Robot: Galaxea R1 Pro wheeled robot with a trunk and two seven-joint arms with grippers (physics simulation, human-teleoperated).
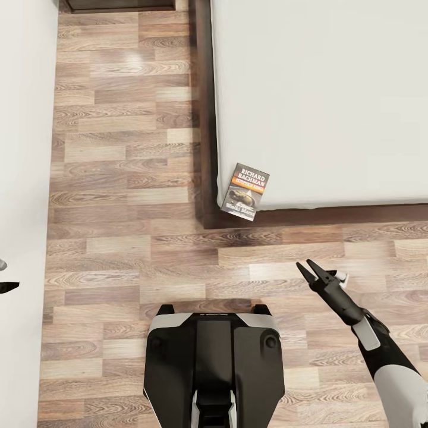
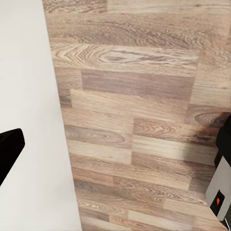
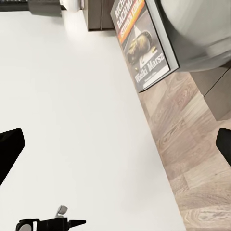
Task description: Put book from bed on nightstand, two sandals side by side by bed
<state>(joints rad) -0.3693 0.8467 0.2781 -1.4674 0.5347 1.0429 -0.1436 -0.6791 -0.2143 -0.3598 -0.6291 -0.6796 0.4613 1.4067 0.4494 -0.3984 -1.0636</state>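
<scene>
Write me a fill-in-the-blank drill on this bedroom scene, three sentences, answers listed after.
1. The book lies at the near left ____ of the bed.
2. The right gripper hangs over the wood floor with its jaws ____.
3. The band across the book's cover, below the author's name, is ____.

Missing words: corner; open; orange

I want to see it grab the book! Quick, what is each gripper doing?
Left gripper: cannot be told, just its tip shows at the edge.
Right gripper: open, holding nothing.
</scene>
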